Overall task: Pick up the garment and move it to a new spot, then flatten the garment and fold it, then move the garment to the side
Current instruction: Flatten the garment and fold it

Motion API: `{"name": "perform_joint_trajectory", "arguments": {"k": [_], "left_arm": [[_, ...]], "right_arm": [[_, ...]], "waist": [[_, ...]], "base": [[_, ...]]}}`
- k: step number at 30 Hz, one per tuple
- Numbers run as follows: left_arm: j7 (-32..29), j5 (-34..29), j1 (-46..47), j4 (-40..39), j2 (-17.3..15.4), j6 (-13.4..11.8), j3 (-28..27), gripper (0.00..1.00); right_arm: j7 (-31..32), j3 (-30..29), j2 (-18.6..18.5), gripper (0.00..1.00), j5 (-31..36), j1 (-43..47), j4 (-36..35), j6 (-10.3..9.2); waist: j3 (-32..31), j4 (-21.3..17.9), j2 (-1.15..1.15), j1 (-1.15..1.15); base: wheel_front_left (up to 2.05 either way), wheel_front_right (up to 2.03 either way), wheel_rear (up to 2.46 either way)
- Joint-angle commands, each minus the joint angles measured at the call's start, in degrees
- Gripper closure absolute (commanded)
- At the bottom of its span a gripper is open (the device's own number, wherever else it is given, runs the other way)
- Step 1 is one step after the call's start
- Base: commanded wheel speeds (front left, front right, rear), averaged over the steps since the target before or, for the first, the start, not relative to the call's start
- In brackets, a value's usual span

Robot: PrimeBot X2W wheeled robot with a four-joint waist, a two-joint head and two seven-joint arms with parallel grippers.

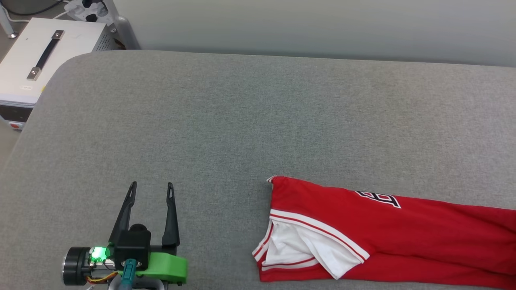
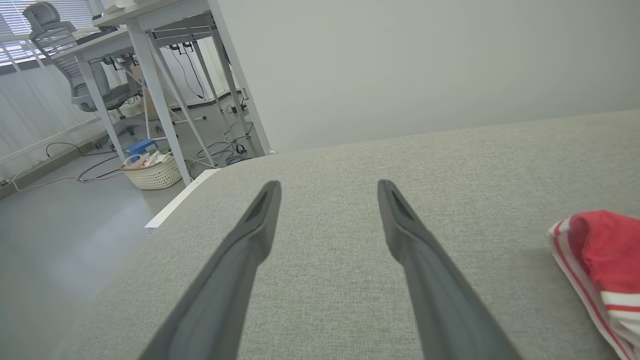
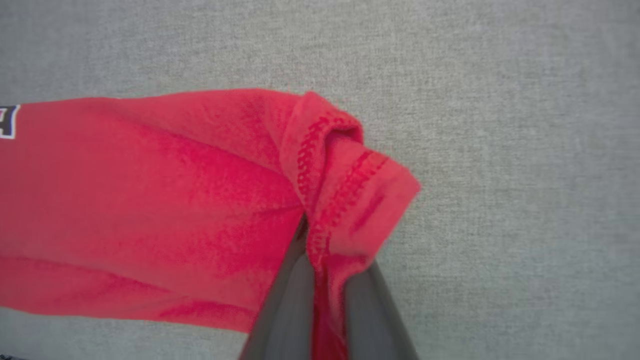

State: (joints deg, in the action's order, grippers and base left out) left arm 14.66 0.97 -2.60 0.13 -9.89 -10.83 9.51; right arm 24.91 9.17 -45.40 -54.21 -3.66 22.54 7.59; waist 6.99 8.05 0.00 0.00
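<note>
Right gripper (image 3: 327,260): fingers closed tight on a bunched corner of red hem, the stitched edge folded over their tips
Garment (image 3: 150,200) at the grip: red cloth runs away from the pinched corner toward the left of the right wrist view, with a scrap of black-and-white lettering at that view's left edge
Left gripper (image 1: 151,185): at the near left of the head view, fingers spread wide and holding nothing, over bare grey cloth
Left gripper (image 2: 328,185), own view: both dark fingers stand well apart, pointing along the surface toward the pale wall
Garment (image 1: 403,237), head view: lies on the near right of the surface as a long red band that runs off the right edge of the view
Sleeve end (image 1: 298,245): a white sleeve with red-white striped trim sits at the band's left end, partly folded over itself
Lettering (image 1: 381,198): black-and-white marks on the red top side, cut short by a fold
Garment (image 2: 600,245), left wrist view: its striped end shows at the right, well apart from the left fingers
Surface (image 1: 242,121): grey woven covering with a rounded far-left corner
White box (image 1: 40,56): with a black strap handle, beyond the surface's left corner
Basket (image 2: 152,172): pale wicker, on the floor by white desk legs (image 2: 150,90)
</note>
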Motion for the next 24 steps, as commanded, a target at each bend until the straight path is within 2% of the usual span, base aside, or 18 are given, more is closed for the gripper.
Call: {"name": "perform_joint_trajectory", "arguments": {"k": [1, 8, 16, 23, 24], "left_arm": [[0.34, -0.52, -0.75, 0.18, 0.19, 0.15, 0.13, 0.00], [0.34, -0.56, -0.79, 0.35, 0.21, 0.05, 0.21, 0.00], [0.34, -0.55, -0.76, 0.40, 0.06, 0.10, 0.25, 0.00], [0.34, -0.71, 0.17, 0.90, 0.31, 0.35, 1.00, 0.00], [0.34, -0.79, 0.79, 0.99, 0.42, 0.41, 1.37, 0.00]], "right_arm": [[0.18, -0.82, -0.20, 1.00, 0.38, 0.41, 0.39, -0.10], [1.95, -2.32, 0.42, 1.00, -1.17, 2.01, -4.27, -0.10], [7.24, -2.90, 2.35, 1.00, -6.00, 3.81, -18.91, -0.10], [12.05, 0.53, 6.20, 1.00, -5.89, 1.92, -28.22, -0.10], [14.07, 4.09, 9.05, 1.00, -4.73, -1.14, -31.05, -0.10]], "waist": [[-0.14, -0.51, 0.00, 0.00], [-0.31, -1.72, 0.00, 0.00], [-0.32, -2.36, 0.00, 0.00], [0.05, -1.27, 0.00, 0.00], [0.69, -0.39, 0.00, 0.00]], "base": [[0.00, 0.00, 0.00], [0.00, 0.00, 0.00], [0.00, 0.00, 0.00], [0.00, 0.00, 0.00], [0.00, 0.00, 0.00]]}}
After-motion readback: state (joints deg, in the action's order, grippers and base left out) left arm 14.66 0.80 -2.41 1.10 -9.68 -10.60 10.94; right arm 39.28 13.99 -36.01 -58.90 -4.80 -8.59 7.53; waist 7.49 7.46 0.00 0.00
